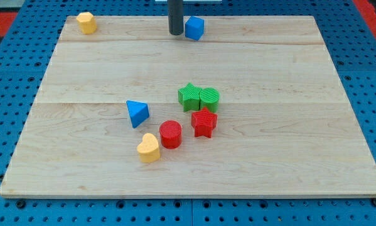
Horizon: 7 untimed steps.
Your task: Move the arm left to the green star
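The green star (pixel 189 96) lies near the board's middle, touching a green cylinder (pixel 209 98) on its right. My tip (pixel 175 32) stands near the view's top, just left of a blue cube (pixel 194 27). The tip is well above the green star in the view, slightly to its left.
A red star (pixel 204 122) sits just below the green pair. A red cylinder (pixel 171 134) and a yellow heart (pixel 149 148) lie lower left of it. A blue triangle (pixel 137 113) is left of the green star. A yellow block (pixel 86 22) sits at the top left corner of the wooden board (pixel 300 157).
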Each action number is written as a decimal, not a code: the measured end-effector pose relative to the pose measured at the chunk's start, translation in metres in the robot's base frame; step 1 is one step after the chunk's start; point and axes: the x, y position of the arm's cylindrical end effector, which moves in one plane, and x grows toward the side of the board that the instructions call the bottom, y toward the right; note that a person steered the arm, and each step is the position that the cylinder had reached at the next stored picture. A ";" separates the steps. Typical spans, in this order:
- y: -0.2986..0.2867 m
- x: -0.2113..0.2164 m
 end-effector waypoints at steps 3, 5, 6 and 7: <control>-0.061 0.006; -0.053 0.074; -0.053 0.083; -0.052 0.086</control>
